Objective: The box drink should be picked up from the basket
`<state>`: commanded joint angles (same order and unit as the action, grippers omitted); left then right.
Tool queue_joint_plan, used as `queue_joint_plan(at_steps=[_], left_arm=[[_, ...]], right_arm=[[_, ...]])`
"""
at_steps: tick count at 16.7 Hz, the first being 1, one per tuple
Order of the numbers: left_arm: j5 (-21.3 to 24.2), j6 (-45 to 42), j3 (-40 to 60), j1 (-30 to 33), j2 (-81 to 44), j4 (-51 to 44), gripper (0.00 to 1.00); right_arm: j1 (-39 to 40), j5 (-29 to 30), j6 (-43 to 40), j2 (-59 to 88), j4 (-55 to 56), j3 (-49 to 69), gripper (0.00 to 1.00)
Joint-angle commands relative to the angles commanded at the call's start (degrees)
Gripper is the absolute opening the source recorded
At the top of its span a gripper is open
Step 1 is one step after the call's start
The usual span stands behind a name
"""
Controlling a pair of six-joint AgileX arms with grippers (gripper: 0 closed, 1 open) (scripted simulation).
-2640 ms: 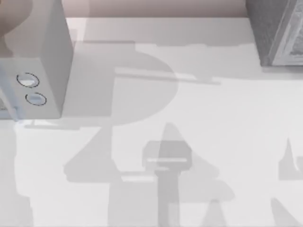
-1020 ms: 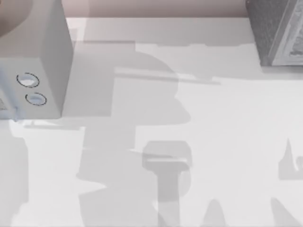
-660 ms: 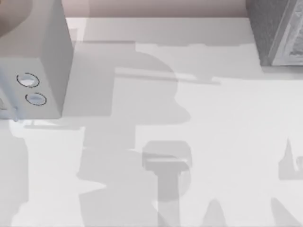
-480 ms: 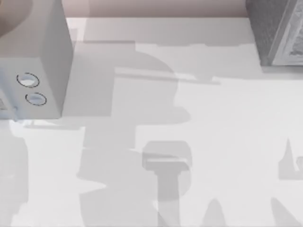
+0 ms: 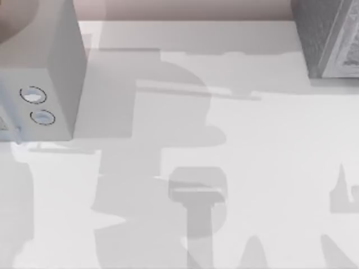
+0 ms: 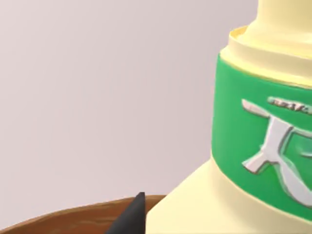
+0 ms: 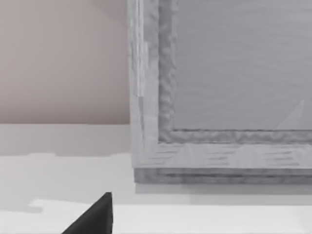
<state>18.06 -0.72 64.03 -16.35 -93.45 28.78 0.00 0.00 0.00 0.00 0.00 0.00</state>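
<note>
the box drink (image 6: 253, 146) sat right up close in the left wrist view: pale yellow body, green neck band w/ white lettering, lighter neck above it. a brown woven rim, the basket (image 6: 58, 219), curved beside its base, so the drink looked to be at or in the basket. one dark finger tip (image 6: 130, 217) of the left tool poked in just beside the drink's lower shoulder; couldn't tell if it touched, and couldn't tell if the left tool was released or clenched.

right wrist view had one dark finger tip (image 7: 95, 217) of the right tool over the white counter (image 7: 58, 146), facing a grey framed box (image 7: 219, 97) that stood on the counter against a pinkish wall (image 7: 58, 58). right tool's state: couldn't tell either.

top view was the white counter (image 5: 269, 145) w/ grey shadows across it. a grey block (image 5: 50, 67) w/ two round ringed spots on its face stood at the left, far side. the grey framed box (image 5: 328, 36) stood at the far right corner. the pinkish wall (image 5: 185, 10) ran along the far edge.
</note>
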Motion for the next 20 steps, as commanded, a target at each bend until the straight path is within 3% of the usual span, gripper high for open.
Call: queue_joint_plan(at_steps=[9,13,16,20], left_arm=[[-0.4,0.1,1.3,-0.1,1.1,-0.4,0.00],[-3.5,1.1,9.7,0.8,2.3,-1.3,0.00],[-5.3,1.2,20.2,0.8,2.4,-7.6,0.00],[-4.5,0.6,31.5,0.2,1.5,-22.8,0.00]], right_arm=[[0.0,0.0,0.0,0.0,0.0,0.0,1.00],[0.0,0.0,0.0,0.0,0.0,0.0,1.00],[0.0,0.0,0.0,0.0,0.0,0.0,1.00],[0.0,0.0,0.0,0.0,0.0,0.0,1.00]])
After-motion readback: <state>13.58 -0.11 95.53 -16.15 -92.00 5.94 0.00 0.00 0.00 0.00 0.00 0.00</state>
